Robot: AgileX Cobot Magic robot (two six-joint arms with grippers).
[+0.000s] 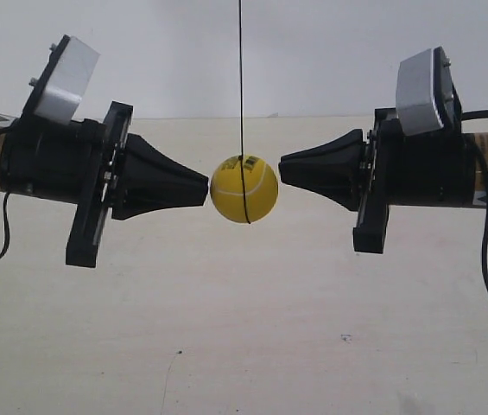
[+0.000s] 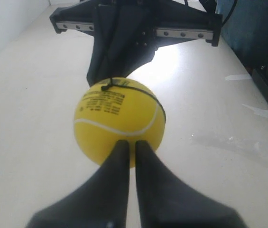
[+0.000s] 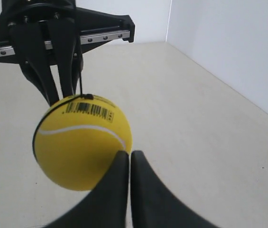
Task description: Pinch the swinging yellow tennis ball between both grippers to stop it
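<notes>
The black string (image 1: 241,78) runs out of the exterior view's top, so its anchor is cut off. Both arms leave that view at its sides, the arm at the exterior view's left (image 1: 28,160) and the arm at the exterior view's right (image 1: 451,173) each carrying a grey-white box (image 1: 64,78). In the left wrist view the left end effector (image 2: 130,142) is a blurred dark wedge cut off below, its two fingers drawn together with only a hairline slit between them. The right end effector (image 3: 128,153) looks the same in its own view, fingers pressed together. The tip at the exterior view's right stops just short of the yellow tennis ball (image 1: 244,189) at its side, with a thin gap between them, though whether the tip at that view's left merely grazes the ball or stops short of it too cannot be told. In both wrist views the ball hides the tip of the opposite head, leaving its black crossbar (image 2: 134,28) in sight. The ball hangs in the air above the pale desk (image 1: 244,328), midway between the two heads and short of the desk's far edge by the white wall (image 1: 313,52). Seen close, the ball (image 2: 119,121) is bright yellow with a curved white seam, lines of black print too small to read, and the string knotted at its top and wrapped around it. From the other side (image 3: 82,142) it shows a barcode near the top.
</notes>
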